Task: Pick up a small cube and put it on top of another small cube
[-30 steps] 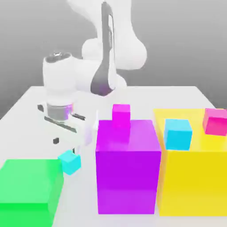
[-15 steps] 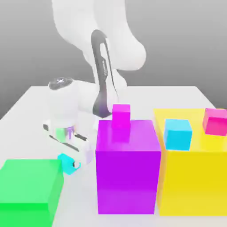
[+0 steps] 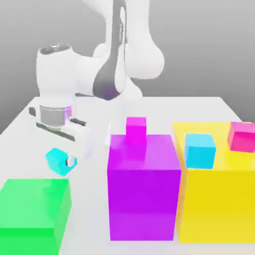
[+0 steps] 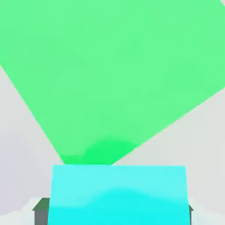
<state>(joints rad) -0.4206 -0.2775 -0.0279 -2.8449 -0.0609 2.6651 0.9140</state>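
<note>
Cyan small cube (image 3: 58, 161), clamped in the hand (image 3: 63, 161) above the counter (image 3: 199, 107), may slip if carried abruptly.

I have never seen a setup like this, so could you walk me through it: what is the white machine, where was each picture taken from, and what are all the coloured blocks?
The white machine is a simulated robot arm. Its tool grips a small cyan cube, lifted off the white table. One picture looks at the scene from outside; the other comes from a camera on the hand, looking past that cube down at the big green block. Also there: a big purple block with a small magenta cube on it, and a big yellow block carrying another cyan cube and a pink cube.
</note>
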